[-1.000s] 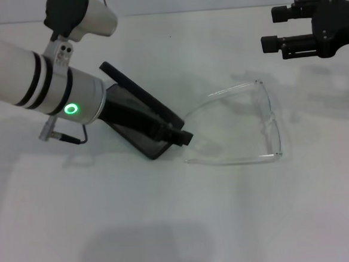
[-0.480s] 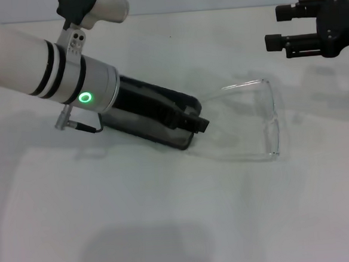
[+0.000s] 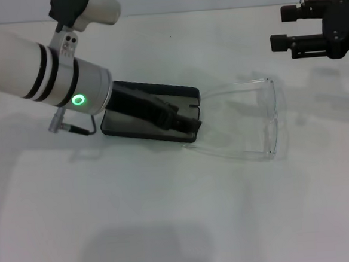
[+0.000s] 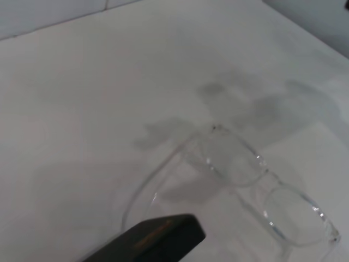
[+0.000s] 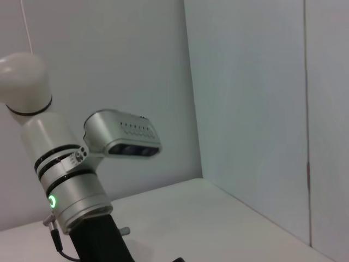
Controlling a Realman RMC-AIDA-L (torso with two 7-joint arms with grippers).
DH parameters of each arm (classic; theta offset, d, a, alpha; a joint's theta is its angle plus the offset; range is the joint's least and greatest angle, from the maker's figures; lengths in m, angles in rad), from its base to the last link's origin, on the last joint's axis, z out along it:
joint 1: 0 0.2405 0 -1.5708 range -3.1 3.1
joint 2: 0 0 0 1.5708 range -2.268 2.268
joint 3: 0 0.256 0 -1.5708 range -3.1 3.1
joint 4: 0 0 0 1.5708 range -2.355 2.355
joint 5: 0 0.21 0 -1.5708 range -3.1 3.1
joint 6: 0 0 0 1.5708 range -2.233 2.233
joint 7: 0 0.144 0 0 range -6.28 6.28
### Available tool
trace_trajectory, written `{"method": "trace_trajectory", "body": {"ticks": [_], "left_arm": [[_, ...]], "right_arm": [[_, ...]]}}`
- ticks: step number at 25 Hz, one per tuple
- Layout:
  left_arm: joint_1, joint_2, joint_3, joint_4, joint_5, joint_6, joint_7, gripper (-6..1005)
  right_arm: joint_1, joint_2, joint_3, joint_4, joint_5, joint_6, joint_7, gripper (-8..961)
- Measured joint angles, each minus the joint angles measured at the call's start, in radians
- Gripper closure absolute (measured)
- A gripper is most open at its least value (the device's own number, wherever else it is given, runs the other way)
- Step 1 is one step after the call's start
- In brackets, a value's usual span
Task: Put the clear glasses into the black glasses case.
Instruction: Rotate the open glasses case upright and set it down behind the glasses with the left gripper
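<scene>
Left gripper (image 3: 189, 127) reaches over the black glasses case (image 3: 126, 122) at its right end; whether it grips cannot be told. Just beside that end, the clear glasses (image 3: 268, 121) lie on the white table (image 3: 168, 215). Right gripper (image 3: 281, 27) hovers unclenched, well apart.

From the right wrist cam you mostly get the left arm (image 5: 65, 191): white and silver segments with black bands, a glowing green ring light (image 5: 52, 201), over a white table (image 5: 207, 218), plain pale walls (image 5: 245, 98) behind.
</scene>
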State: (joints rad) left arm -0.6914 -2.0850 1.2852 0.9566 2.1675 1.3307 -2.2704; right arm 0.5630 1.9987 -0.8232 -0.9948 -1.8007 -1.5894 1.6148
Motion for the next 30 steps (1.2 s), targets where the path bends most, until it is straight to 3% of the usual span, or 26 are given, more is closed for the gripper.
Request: {"method": "trace_trajectory", "body": {"ticks": [5, 10, 11, 15, 21, 30], "left_arm": [[0.038, 0.003, -0.002, 0.069, 0.035, 0.031, -0.015, 305], [0.093, 0.002, -0.003, 0.235, 0.085, 0.078, -0.026, 305], [0.135, 0.000, 0.002, 0.385, 0.134, 0.106, -0.021, 305], [0.170, -0.002, 0.004, 0.501, 0.185, 0.105, 0.024, 305], [0.178, -0.002, 0.001, 0.502, 0.229, 0.018, 0.203, 305], [0.166, -0.004, 0.091, 0.398, 0.270, -0.090, 0.391, 306]], "right_arm": [[0.002, 0.000, 0.019, -0.001, 0.000, -0.018, -0.001, 239], [0.003, 0.000, 0.031, -0.001, 0.000, -0.018, 0.000, 239], [0.004, 0.000, 0.039, 0.000, 0.000, -0.020, 0.000, 239], [0.007, -0.002, 0.105, 0.008, 0.000, -0.052, 0.001, 240], [0.001, -0.012, 0.209, 0.030, 0.000, -0.099, 0.006, 240], [-0.022, -0.061, 0.279, 0.137, 0.032, -0.116, 0.002, 240]]}}
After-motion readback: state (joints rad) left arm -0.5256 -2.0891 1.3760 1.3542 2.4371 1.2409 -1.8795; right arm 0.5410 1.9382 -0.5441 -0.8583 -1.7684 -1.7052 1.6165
